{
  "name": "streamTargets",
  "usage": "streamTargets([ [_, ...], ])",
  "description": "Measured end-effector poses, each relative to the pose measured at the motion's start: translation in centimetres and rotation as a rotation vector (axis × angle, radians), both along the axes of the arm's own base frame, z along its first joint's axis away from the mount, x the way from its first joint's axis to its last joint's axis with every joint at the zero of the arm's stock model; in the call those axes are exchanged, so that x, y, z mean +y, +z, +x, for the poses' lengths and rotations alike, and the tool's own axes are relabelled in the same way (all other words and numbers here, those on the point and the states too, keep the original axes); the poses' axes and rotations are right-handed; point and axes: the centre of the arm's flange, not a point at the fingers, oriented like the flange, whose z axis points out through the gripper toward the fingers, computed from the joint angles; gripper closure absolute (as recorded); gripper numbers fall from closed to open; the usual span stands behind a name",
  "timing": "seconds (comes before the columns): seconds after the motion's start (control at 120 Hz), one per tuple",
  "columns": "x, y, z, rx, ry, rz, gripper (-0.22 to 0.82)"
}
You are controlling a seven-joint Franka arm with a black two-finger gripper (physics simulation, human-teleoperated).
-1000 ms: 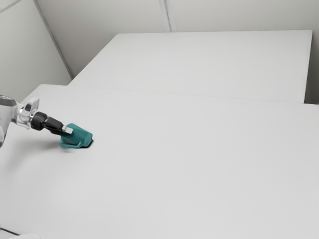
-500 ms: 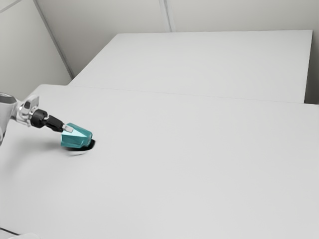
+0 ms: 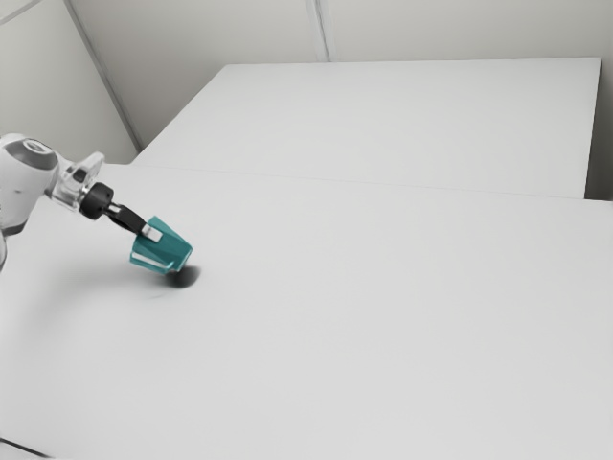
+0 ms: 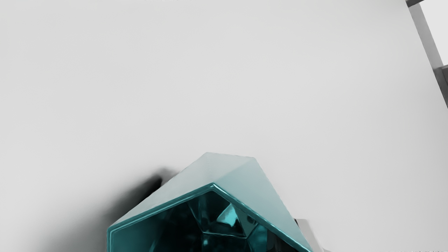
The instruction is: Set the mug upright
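The teal faceted mug (image 3: 165,247) hangs tilted just over the table in the exterior view, its base toward the lower right and its shadow below it. My gripper (image 3: 151,233) is shut on the mug's wall near the rim. Looking from the wrist, I see the open mouth and outer faces of the mug (image 4: 245,175). There the gripper (image 4: 292,237) holds one side wall, with a pale fingertip outside and a dark shape inside the mouth. Most of the fingers are hidden by the mug.
The white table (image 3: 364,316) extends around the mug. Another white surface (image 3: 383,125) lies beyond it, toward the back walls. A thin dark line (image 3: 24,448) is at the exterior view's lower left.
The mug has risen off the table with my gripper and moved slightly toward the exterior view's right. It has tipped from lying on its side to a steeper tilt, base lower.
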Motion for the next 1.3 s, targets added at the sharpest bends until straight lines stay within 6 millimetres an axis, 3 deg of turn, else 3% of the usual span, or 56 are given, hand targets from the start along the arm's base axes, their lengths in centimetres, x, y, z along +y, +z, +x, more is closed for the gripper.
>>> streamTargets([
  [0.183,-5.3,3.4,0.4,-0.080,-0.052,0.238,0.78],
  [0.7,-18.7,4.6,0.4,-0.270,-0.347,0.690,0.79],
  [0.833,-21.2,4.8,0.2,-0.310,-0.407,0.739,0.79],
  [1.058,-24.7,4.7,-2.5,-0.336,-0.473,0.775,0.78],
  [1.3,-28.3,4.4,-2.8,-0.369,-0.531,0.780,0.78],
])
